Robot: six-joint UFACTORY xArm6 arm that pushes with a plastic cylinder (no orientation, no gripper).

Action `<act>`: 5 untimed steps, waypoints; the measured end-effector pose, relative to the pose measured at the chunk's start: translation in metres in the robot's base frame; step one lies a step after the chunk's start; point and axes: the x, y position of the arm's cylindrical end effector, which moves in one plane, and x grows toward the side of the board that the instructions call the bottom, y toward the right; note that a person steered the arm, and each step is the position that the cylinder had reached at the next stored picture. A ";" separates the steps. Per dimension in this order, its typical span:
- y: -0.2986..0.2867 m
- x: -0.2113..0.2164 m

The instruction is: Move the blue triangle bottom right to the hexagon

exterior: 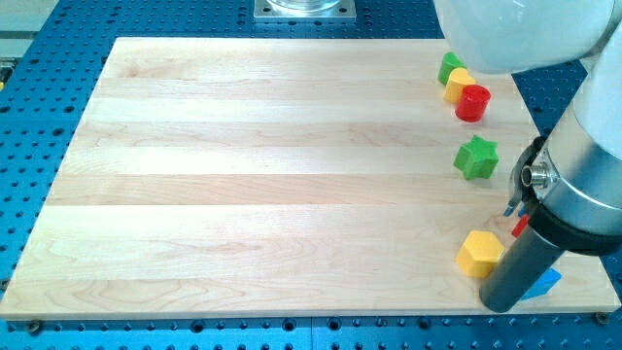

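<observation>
Camera view: the blue block (546, 284) lies at the board's bottom right corner, close to the view's bottom edge of the board. Only a small blue sliver shows, just right of the arm's dark cylinder (520, 273); its triangle shape cannot be confirmed from what is visible. The yellow hexagon (479, 254) sits just to the view's left of that cylinder, near the blue block with the cylinder between them; whether any of these touch cannot be told. A small red piece (521, 226) shows just above the cylinder, partly hidden by the arm, shape unclear. My tip shows: the dark cylinder's lower end is near the board's bottom right, between the yellow hexagon and the blue block. The arm carries no jaws, so there is no open or closed state to report. Further up the right side of the board, a green star (476, 157) stands alone, well apart from the hexagon. Near the top right corner, three blocks sit in a tight diagonal row, touching or nearly so: a green block (450, 67), a yellow block (459, 85) and a red cylinder (473, 103). The wooden board (272, 185) rests on a blue perforated table (39, 87). The white arm body (593, 146) covers the view's right edge.
</observation>
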 end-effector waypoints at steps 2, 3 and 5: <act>0.002 -0.013; -0.009 -0.013; -0.033 -0.013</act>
